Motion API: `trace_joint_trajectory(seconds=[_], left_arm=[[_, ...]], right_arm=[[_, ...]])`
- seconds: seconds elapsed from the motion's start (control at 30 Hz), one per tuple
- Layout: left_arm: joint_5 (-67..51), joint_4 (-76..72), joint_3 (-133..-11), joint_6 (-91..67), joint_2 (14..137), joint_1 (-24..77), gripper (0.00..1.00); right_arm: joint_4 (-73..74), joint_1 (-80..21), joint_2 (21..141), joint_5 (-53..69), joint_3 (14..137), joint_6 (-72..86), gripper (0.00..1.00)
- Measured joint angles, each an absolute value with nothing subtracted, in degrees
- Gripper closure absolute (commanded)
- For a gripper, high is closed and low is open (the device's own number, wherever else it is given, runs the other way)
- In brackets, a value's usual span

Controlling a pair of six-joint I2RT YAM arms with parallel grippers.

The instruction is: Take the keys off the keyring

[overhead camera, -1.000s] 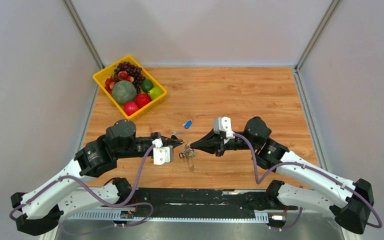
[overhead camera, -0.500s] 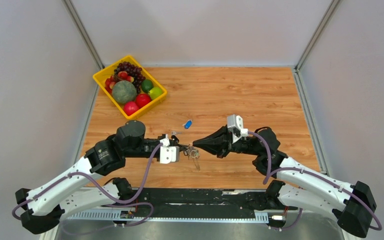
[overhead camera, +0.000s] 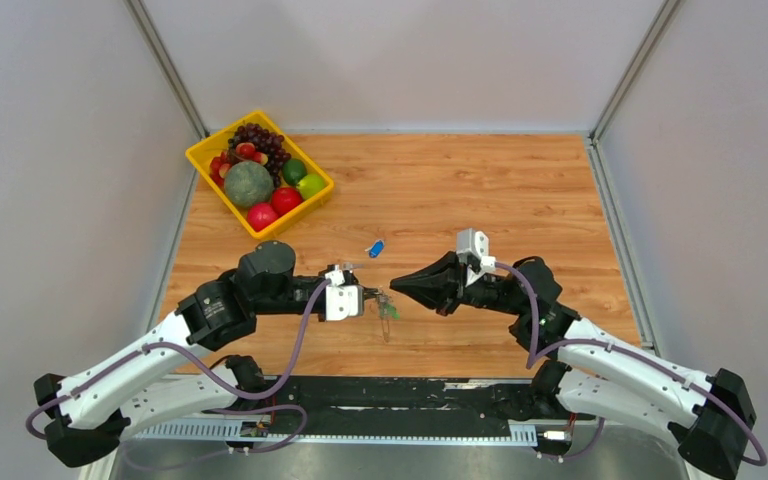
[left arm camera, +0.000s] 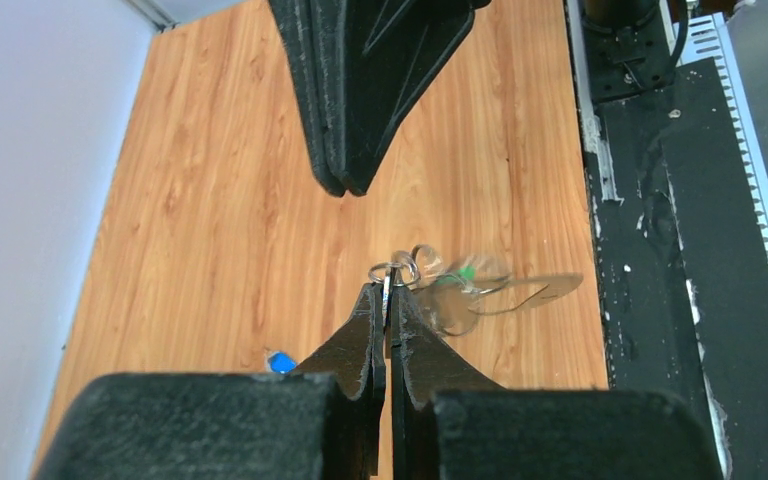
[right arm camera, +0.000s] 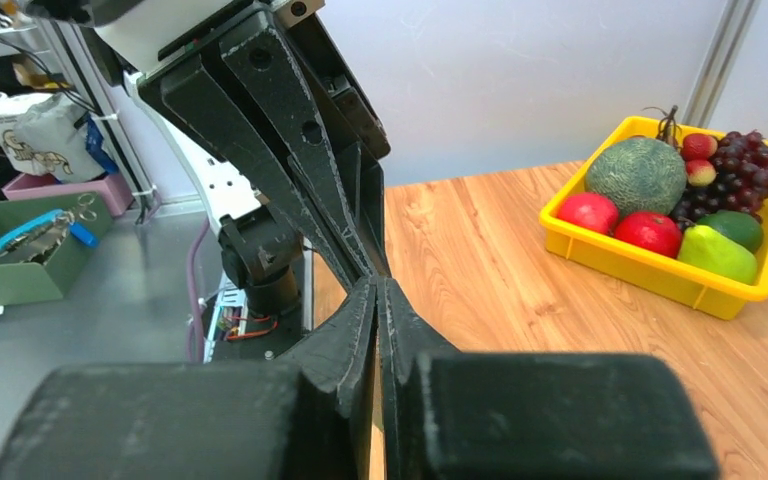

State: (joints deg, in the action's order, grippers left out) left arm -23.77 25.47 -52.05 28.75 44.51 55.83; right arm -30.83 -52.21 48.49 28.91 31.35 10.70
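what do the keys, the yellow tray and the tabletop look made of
Keys: silver-grey metal, going by their shine, though blurred. Yellow tray: likely moulded plastic, smooth glossy uniform colour. Tabletop: wood or wood-look laminate, plank grain visible.

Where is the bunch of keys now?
In the top view, the keys hang over the front middle of the table, from the keyring pinched in the left claw.

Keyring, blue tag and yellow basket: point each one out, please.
keyring (left arm camera: 392, 270), left wrist view, wire of the loop.
blue tag (overhead camera: 375, 247), top external view, its middle.
yellow basket (overhead camera: 300, 210), top external view, near wall.
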Motion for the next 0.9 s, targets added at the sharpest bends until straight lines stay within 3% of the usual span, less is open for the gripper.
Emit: trace_joint_trajectory(seconds=[0.13, 0.37, 0.9], left_arm=[[-22.9, 28.0, -53.3, 28.9, 44.5, 55.8, 1.0], [-23.0, 29.6, -55.8, 29.8, 44.3, 55.8, 1.0], [-25.6, 33.0, -56.8, 32.2, 44.0, 55.8, 1.0]], right_arm=[[-25.4, -52.2, 46.2, 28.4, 31.5, 7.3, 0.93], [-19.3, -52.2, 44.2, 28.4, 31.7, 2.3, 0.74], [-10.4, -52.2, 50.7, 30.5, 41.8, -13.0, 0.73]])
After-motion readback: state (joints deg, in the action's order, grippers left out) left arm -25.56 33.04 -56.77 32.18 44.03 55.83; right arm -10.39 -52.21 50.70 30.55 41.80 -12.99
